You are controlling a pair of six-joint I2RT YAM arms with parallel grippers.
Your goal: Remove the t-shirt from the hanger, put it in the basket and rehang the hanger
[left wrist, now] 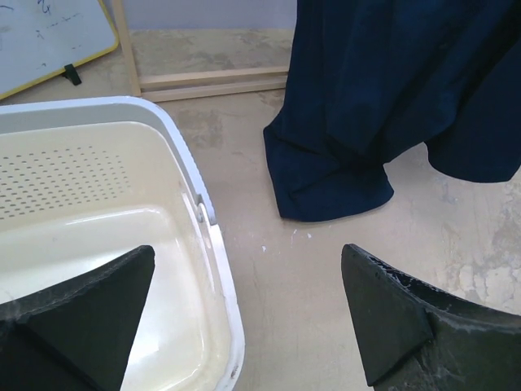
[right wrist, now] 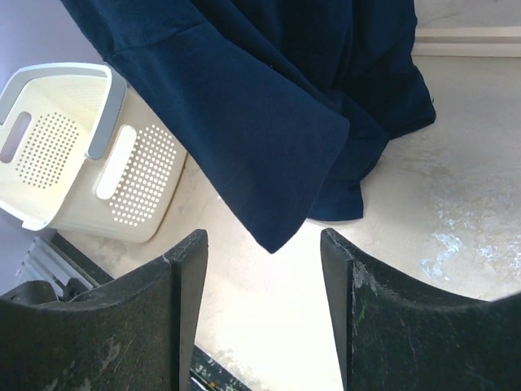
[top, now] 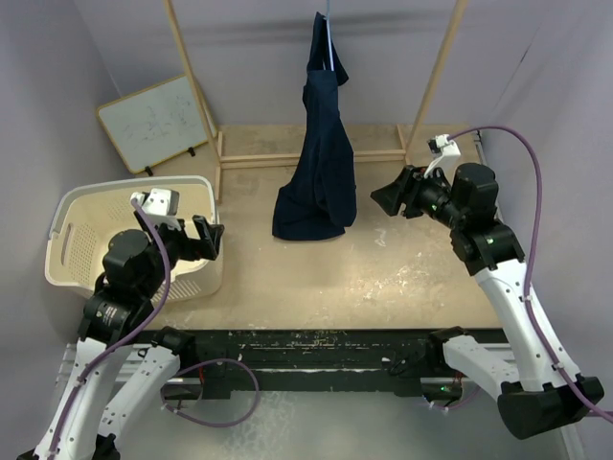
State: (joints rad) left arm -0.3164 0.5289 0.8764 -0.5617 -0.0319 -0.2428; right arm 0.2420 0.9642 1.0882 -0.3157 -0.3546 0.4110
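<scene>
T-shirt (top: 321, 163) is hanging, dark navy and plain, from one thin light-blue hanger (top: 331, 43) near the middle of the worktop's (top: 383, 278) far edge. It is bunching into a narrow drape, and its lower end is resting in folds on the worktop. Only the top view is showing the hanger and the two wooden rack poles (top: 198, 86); the wrist views are catching just the lower cloth. The left wrist view is showing the hem pooling on the surface, and the right wrist view is showing a pointed corner of cloth drooping. One cream basket (top: 124, 185) is sitting by the left edge, and one whiteboard (top: 158, 120) is leaning in the far left corner. Left fingers (left wrist: 89, 326) are standing wide apart over the basket's right rim, gripping nothing. Right fingers (right wrist: 183, 285) are likewise spreading empty, just right of the hanging cloth.
</scene>
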